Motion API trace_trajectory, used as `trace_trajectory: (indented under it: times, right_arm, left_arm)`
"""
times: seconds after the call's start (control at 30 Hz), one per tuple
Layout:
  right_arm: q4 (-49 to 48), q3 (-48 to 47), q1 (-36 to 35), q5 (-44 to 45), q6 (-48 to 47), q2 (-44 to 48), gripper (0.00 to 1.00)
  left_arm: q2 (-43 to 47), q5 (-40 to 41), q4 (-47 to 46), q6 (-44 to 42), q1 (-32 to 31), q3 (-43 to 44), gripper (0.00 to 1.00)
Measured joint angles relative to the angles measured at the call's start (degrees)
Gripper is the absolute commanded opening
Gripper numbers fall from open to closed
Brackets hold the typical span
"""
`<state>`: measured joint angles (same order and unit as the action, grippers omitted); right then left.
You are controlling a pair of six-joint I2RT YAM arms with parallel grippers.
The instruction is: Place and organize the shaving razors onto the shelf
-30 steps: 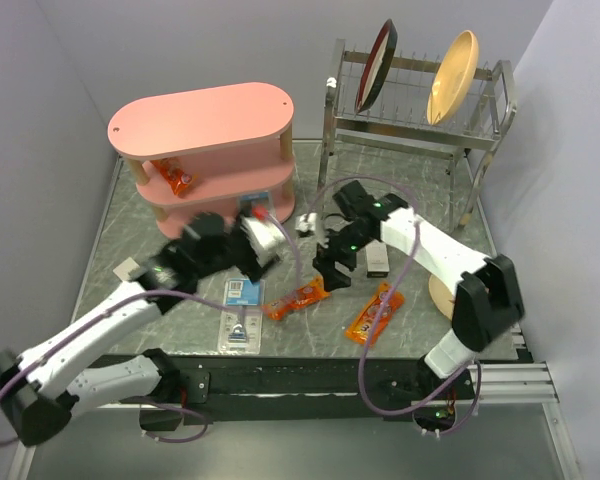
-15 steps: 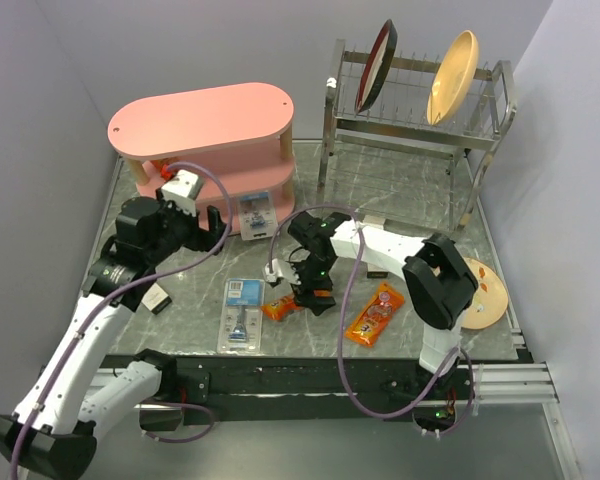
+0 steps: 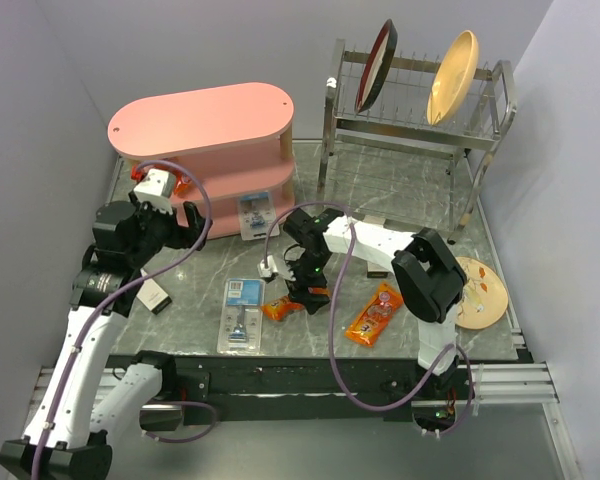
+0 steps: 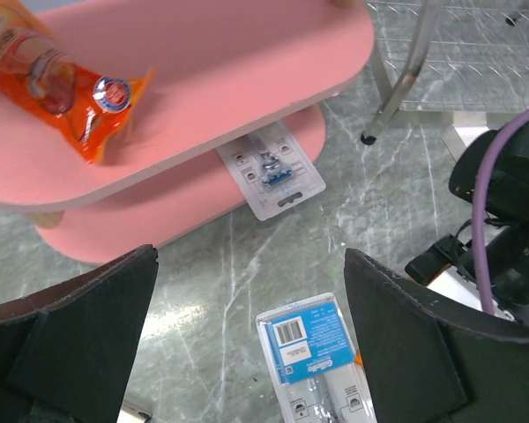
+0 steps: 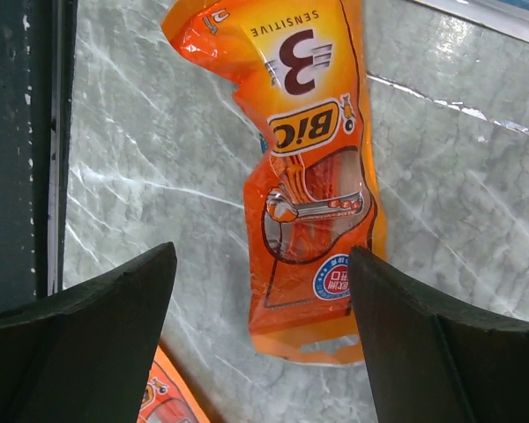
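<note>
Left gripper (image 4: 249, 264) is wide open, holding nothing. One razor pack (image 4: 271, 169) pokes out from the bottom board of the pink shelf (image 3: 200, 120). The other razor pack (image 3: 242, 315) lies flat on the table (image 3: 400, 190). Right gripper (image 5: 263, 256) is open wide over an orange BiC packet (image 5: 309, 176) just beside it.

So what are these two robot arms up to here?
They are putting razor packs on the pink shelf. One clear blister pack rests at its bottom tier; a second blister pack lies on the table. The left gripper is open and empty in front of the shelf's left part. The right gripper, also open, hovers over an orange BiC packet on the table.
</note>
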<state>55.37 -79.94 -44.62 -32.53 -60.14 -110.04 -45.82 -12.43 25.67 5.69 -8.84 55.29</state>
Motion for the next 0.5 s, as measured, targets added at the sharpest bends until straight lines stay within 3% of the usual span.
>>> trace_trajectory:
  times: [0.37,0.5]
  right_arm:
    - [-3.6,-0.2,0.0,1.9,4.4,-3.2,0.8]
    - [-7.9,1.1,-0.5,5.3,8.1,-3.1,0.66]
  left_arm:
    - [1.0,-2.8,-0.4,3.6,5.9,-1.7,0.92]
    - [1.5,-3.0,-1.0,4.7,6.6,-2.5,0.92]
